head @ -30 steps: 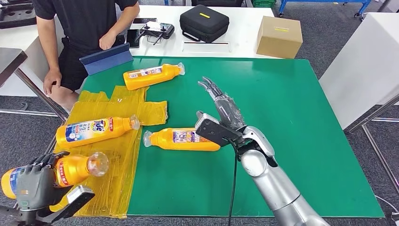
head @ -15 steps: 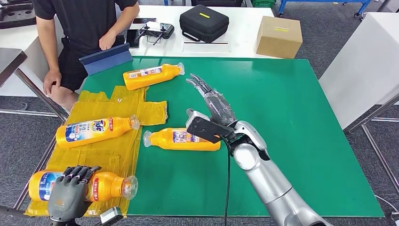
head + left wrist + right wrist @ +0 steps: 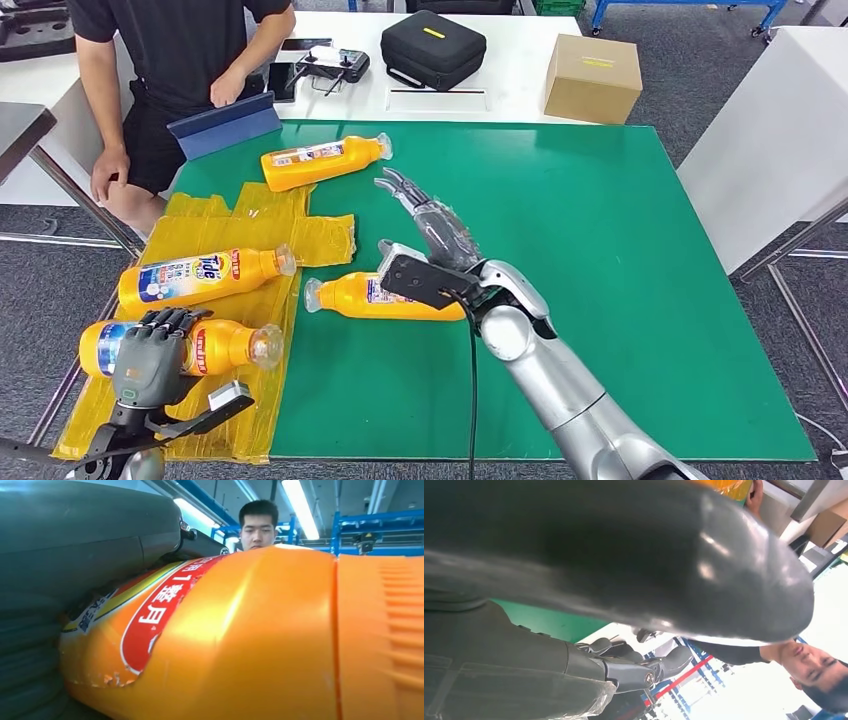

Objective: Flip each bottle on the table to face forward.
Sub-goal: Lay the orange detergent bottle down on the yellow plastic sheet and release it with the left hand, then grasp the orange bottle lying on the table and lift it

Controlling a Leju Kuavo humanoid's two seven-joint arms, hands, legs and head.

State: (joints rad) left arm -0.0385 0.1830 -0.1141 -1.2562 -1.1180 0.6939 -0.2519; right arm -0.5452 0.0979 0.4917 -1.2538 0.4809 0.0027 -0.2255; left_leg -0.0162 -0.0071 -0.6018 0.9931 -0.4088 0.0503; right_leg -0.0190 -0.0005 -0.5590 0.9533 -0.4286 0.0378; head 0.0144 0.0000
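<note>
Several orange detergent bottles lie on their sides on the green table (image 3: 620, 300). My left hand (image 3: 148, 358) grips one bottle (image 3: 222, 345) around its body at the near left, over the yellow sheet; the left wrist view shows that bottle (image 3: 240, 640) close up with its red label. A Tide-labelled bottle (image 3: 200, 277) lies just beyond it. My right hand (image 3: 432, 225) holds nothing, its fingers stretched out above the middle bottle (image 3: 350, 296), whose right end my wrist hides. A further bottle (image 3: 325, 160) lies at the back.
A crumpled yellow plastic sheet (image 3: 250, 225) covers the table's left side. A person (image 3: 180, 60) sits at the far left corner beside a blue folder (image 3: 225, 124). Behind on a white table are a black case (image 3: 434, 48) and a cardboard box (image 3: 594, 78).
My left hand has swung its bottle level and carried it forward over the yellow sheet. My right hand has drifted left, over the middle bottle.
</note>
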